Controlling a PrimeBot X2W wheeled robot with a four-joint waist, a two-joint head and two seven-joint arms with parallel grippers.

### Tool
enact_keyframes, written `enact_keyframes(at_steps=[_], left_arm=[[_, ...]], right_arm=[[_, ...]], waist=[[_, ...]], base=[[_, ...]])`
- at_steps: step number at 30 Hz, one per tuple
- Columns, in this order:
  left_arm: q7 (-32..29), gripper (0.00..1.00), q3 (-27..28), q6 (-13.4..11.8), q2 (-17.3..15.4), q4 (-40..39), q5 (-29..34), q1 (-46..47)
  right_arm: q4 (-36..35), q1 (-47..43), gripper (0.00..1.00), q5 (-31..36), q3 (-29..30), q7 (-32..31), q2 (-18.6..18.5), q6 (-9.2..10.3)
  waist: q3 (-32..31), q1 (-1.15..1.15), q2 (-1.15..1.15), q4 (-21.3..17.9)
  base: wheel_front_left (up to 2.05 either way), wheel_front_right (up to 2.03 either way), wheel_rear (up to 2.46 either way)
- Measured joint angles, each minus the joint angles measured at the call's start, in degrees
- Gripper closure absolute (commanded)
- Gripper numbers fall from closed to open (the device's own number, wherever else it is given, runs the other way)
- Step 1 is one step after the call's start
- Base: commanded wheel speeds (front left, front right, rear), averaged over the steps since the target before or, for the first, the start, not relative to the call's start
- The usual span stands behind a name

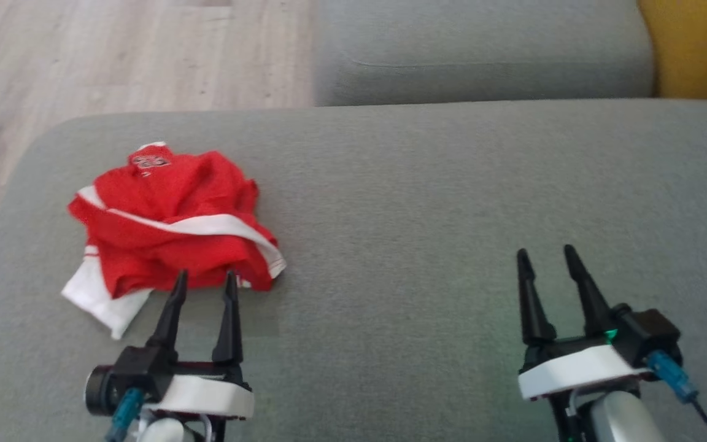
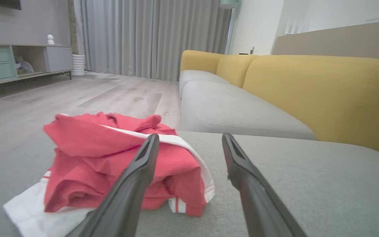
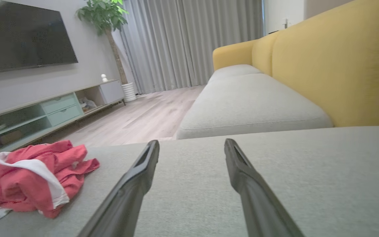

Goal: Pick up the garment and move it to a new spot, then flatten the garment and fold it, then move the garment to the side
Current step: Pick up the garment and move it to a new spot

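The garment (image 1: pixel 172 221) is a crumpled red and white heap on the left part of the grey sofa cushion (image 1: pixel 439 202). In the left wrist view the garment (image 2: pixel 110 164) lies just ahead and to the left of the fingers. My left gripper (image 1: pixel 205 277) stands open right at the heap's near edge, nothing between its fingers. Far to the right, my right gripper (image 1: pixel 545 250) is open over bare cushion. From the right wrist view the garment (image 3: pixel 35 177) sits at the far left, well apart from that gripper (image 3: pixel 192 142).
A second grey seat cushion (image 1: pixel 482 49) lies beyond, with a yellow backrest (image 1: pixel 697 43) at the right. Wood floor (image 1: pixel 114 55) drops off past the cushion's left and far edges. A TV cabinet (image 3: pixel 44 112) and curtains stand across the room.
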State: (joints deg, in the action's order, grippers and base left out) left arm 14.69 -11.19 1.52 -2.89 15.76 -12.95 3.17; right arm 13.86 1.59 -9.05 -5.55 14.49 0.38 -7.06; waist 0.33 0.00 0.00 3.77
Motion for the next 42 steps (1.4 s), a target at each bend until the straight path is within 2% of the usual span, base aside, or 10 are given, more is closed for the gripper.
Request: enact_keyframes(at_steps=[15,22,36,42], left_arm=[[0.00,0.00,3.09,0.55,0.04,0.04,1.93,-0.60],[0.00,0.00,3.77,0.81,0.04,-0.11,2.56,-1.44],[0.00,0.00,4.99,1.09,0.03,-1.00,3.16,-2.20],[0.00,0.00,3.77,3.59,-1.74,0.10,5.53,1.01]], right_arm=[[0.62,-0.37,0.00,-1.65,-5.35,-0.01,0.00,0.00],[0.78,-1.45,0.00,-2.46,-6.59,-0.01,0.00,0.00],[0.79,-1.71,0.00,-3.07,-7.86,-0.01,0.00,0.00],[0.05,-1.21,0.00,-2.77,-7.47,-0.01,0.00,0.00]], waist=[[-1.48,0.00,0.00,10.23],[-2.42,0.00,0.00,13.64],[-2.35,0.00,0.00,14.53],[0.35,0.00,0.00,13.77]], base=[[0.00,0.00,0.00],[0.00,0.00,0.00],[0.00,0.00,0.00],[0.00,0.00,0.00]])
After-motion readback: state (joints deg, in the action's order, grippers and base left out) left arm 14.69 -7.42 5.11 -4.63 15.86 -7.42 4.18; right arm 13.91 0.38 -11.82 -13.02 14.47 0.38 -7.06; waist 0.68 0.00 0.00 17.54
